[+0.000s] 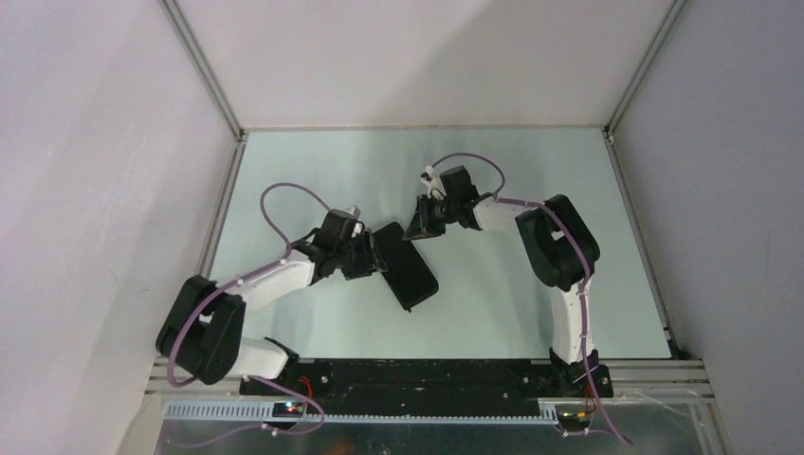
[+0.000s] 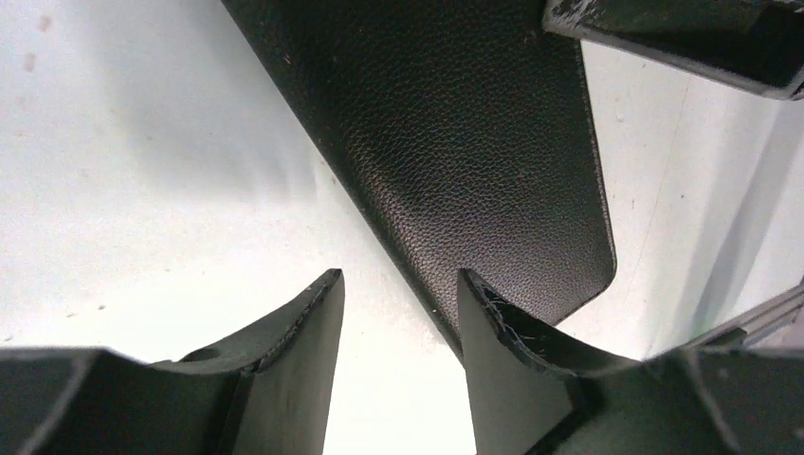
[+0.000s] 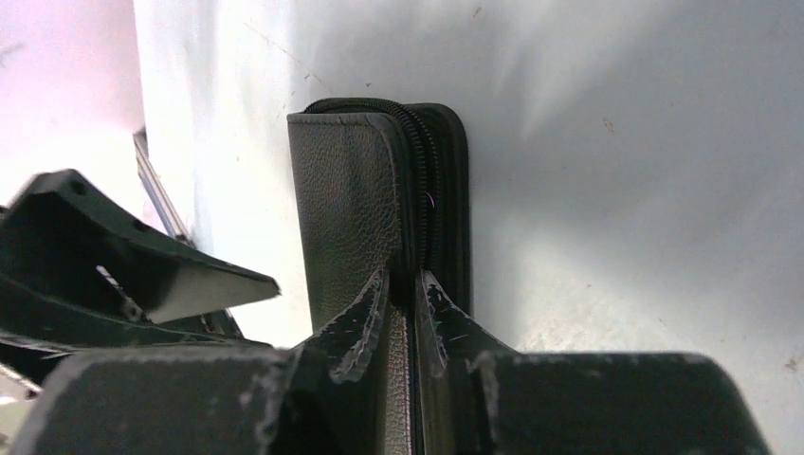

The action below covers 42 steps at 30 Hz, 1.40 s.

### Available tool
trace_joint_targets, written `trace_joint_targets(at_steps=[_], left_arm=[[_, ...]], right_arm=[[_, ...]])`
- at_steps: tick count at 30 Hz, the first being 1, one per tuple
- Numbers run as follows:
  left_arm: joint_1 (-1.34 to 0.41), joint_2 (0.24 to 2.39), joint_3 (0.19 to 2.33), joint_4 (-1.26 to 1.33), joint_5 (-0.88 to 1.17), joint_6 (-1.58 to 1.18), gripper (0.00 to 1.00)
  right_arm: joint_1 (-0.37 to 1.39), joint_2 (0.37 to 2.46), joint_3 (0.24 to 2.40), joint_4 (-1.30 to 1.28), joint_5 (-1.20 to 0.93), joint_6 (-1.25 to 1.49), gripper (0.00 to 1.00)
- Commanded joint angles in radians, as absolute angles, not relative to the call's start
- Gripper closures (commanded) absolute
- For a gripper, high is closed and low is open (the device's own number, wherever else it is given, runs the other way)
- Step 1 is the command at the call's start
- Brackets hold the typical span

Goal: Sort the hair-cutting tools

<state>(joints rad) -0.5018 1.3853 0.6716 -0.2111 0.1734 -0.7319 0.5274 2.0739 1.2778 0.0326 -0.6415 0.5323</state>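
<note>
Right fingers (image 3: pixel 365 322) pinch the zip edge of the black zip case (image 1: pixel 408 267). Left fingers (image 2: pixel 294 351) stand wide, astride its edge.

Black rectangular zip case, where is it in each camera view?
Top external: black rectangular zip case, middle of the picture, lying diagonally.
Left wrist: upper middle, running diagonally.
Right wrist: centre, seen edge-on, zip showing.
Shared landmark: right end effector at the case's far end.
</note>
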Motion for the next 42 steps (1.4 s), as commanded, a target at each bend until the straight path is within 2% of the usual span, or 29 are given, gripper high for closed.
trace_joint_targets(at_steps=[1,4,12,16,23,33,42], left_arm=[[-0.529,1.317,0.738,-0.275,0.057,-0.651,0.47],[-0.545,1.351,0.780,-0.257,0.047,-0.613,0.49],[-0.568,1.544,0.896,-0.200,0.062,-0.603,0.59],[-0.572,1.594,0.905,-0.177,0.068,-0.635,0.64],[-0.574,1.637,0.873,-0.141,0.071,-0.685,0.67],[-0.574,1.640,0.835,-0.089,0.077,-0.709,0.68],[-0.574,1.645,0.814,-0.046,0.104,-0.735,0.68]], right_arm=[[0.533,2.101,1.358,-0.123,-0.678,0.332,0.82],[0.534,2.091,1.362,-0.140,-0.675,0.306,0.82],[0.538,2.054,1.362,-0.170,-0.636,0.279,0.79],[0.538,2.029,1.361,-0.178,-0.589,0.281,0.73],[0.545,1.803,1.223,-0.218,-0.435,0.317,0.67],[0.833,1.507,0.972,-0.362,-0.210,0.478,0.61],[0.944,1.512,0.857,-0.243,-0.236,0.724,0.59]])
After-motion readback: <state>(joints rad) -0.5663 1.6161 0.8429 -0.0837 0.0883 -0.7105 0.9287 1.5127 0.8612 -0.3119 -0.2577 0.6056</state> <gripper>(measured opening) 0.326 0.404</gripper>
